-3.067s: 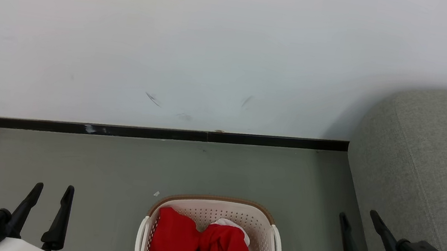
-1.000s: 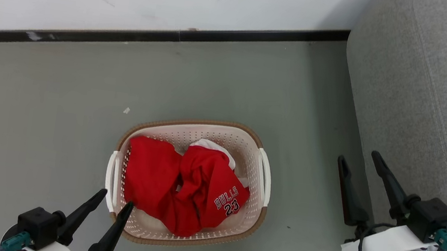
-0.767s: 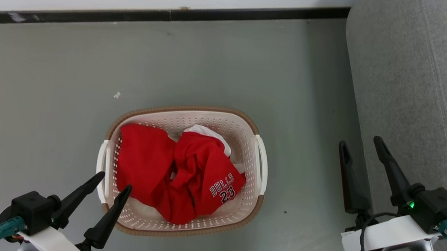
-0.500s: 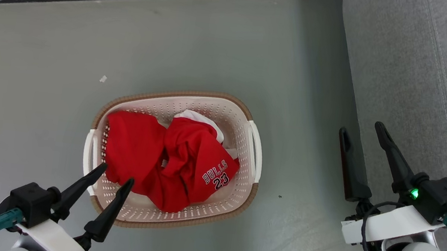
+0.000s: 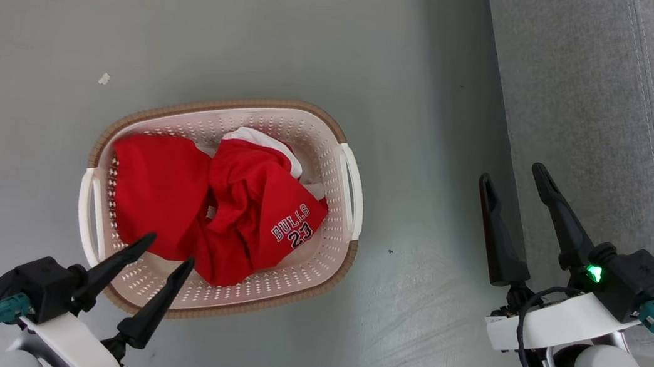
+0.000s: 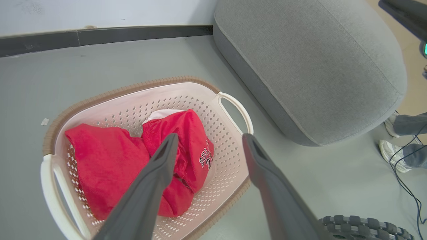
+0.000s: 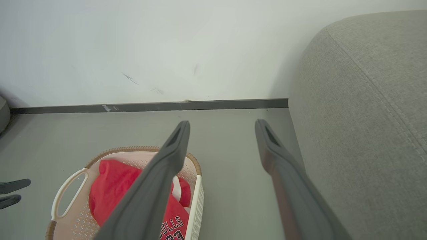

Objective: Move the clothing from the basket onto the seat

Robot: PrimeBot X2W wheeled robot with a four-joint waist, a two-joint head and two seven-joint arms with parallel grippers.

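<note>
Left claw (image 5: pixel 171 248): spread wide, holding nothing, tips above the near end of the laundry basket (image 5: pixel 217 107). Right claw (image 5: pixel 511 172): spread wide too, holding nothing, over the floor (image 5: pixel 419 158) between basket and grey sofa (image 5: pixel 605 87), just beside the sofa's edge. Inside the basket, on the grey floor: plain red garment (image 5: pixel 153 186) at left, bunched against the red "BULLS 23" jersey (image 5: pixel 256 193) at right, white fabric (image 5: pixel 257 136) peeking behind the jersey.

The basket (image 5: pixel 308 137) is standing open at the top, its walls ringing the red clothing (image 5: pixel 162 187). Bare floor (image 5: pixel 421 189) is lying between the basket and the big grey seat (image 5: pixel 630 91), which is blocking the right side.
</note>
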